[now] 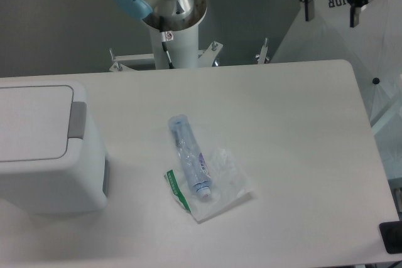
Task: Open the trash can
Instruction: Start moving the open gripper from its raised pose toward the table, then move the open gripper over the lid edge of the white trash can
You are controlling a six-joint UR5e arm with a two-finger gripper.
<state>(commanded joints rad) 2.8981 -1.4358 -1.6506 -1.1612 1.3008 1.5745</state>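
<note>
The trash can (44, 149) is a large white boxy bin standing at the left edge of the table. Its flat lid (31, 122) lies shut, with the grey push-button tab (77, 120) on its right edge. My gripper (331, 14) hangs high at the top right, beyond the table's far edge and far from the bin. Its two dark fingers (309, 9) are spread apart with nothing between them.
A clear plastic bag with a tube (200, 169) lies near the table's middle. The arm's white base column (173, 23) stands behind the table's far edge. A dark object (392, 238) sits at the bottom right corner.
</note>
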